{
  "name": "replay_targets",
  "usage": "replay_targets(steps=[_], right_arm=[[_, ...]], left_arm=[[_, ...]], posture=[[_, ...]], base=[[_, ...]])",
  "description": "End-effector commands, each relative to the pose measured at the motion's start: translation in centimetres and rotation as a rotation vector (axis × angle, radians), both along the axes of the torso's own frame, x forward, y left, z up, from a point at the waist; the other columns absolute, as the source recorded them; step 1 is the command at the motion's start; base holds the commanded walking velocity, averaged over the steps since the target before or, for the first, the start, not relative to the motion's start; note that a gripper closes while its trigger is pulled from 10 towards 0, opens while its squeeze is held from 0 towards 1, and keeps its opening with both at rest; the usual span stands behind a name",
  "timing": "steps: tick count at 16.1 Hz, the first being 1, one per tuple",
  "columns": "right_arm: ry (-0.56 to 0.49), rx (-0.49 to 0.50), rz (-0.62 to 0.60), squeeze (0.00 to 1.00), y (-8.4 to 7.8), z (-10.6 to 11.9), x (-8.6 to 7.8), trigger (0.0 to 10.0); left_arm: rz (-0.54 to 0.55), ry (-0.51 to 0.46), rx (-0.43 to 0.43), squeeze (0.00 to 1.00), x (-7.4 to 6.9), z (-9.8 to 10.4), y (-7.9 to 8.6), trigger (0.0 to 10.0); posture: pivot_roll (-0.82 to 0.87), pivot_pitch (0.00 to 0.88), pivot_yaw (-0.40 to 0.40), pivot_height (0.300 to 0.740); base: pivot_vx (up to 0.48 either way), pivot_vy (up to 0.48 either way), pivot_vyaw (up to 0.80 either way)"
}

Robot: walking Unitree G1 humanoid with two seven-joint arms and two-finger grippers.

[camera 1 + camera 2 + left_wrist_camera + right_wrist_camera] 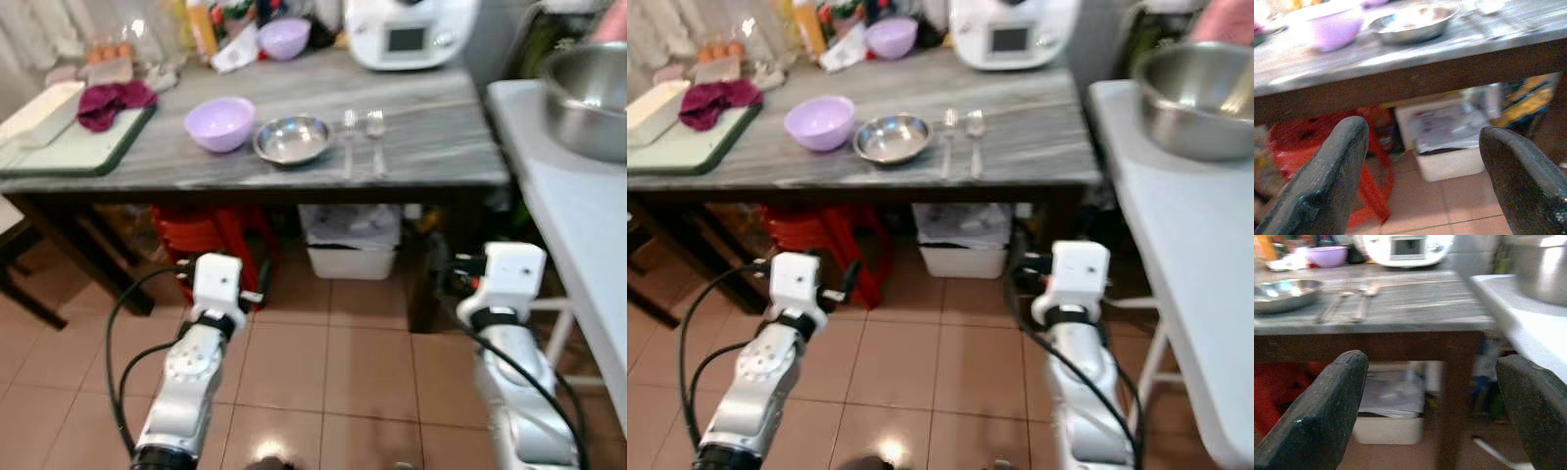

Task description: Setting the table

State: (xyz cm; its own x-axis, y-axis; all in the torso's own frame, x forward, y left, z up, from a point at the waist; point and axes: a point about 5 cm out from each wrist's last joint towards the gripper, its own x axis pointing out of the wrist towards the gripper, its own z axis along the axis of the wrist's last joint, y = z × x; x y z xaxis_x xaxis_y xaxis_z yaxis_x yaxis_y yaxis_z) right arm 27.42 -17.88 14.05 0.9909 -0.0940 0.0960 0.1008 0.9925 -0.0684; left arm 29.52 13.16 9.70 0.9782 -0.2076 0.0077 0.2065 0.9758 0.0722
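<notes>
1. The left gripper [1420, 181] and the right gripper [1435, 416] both hang low in front of the table [431, 147], fingers wide apart, holding nothing.
2. On the big grey table sit a purple bowl [220, 122], a shiny metal bowl [292, 138], then a fork [349, 137] and a spoon [376, 137] side by side.
3. I think the robot should step closer and lift its arms above the table edge first, then come down slowly on one small thing.
4. The white machine [407, 34] has a little screen, but I can't read any words.
</notes>
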Motion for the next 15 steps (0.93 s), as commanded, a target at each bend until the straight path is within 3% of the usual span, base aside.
replay_targets(steps=[1,8,15], right_arm=[[0.009,-0.04,-0.004,0.0,0.55,-0.15,0.25,10.0],[0.019,0.025,0.012,0.0,0.66,-0.47,0.45,10.0],[-0.003,0.005,0.037,0.0,0.73,-0.14,0.79,10.0]], left_arm=[[0.015,0.017,0.017,0.0,-0.15,-0.41,0.79,10.0],[-0.036,-0.014,-0.006,0.0,-0.14,0.05,0.96,10.0],[-0.07,-0.026,-0.009,0.0,-0.18,0.31,0.46,10.0]], posture=[[-0.13,0.113,0.101,0.74],[-0.13,0.112,0.108,0.74],[-0.12,0.122,0.112,0.74]], base=[[-0.262,0.0,0.0],[-0.037,0.0,0.0],[0.0,0.0,0.0]])
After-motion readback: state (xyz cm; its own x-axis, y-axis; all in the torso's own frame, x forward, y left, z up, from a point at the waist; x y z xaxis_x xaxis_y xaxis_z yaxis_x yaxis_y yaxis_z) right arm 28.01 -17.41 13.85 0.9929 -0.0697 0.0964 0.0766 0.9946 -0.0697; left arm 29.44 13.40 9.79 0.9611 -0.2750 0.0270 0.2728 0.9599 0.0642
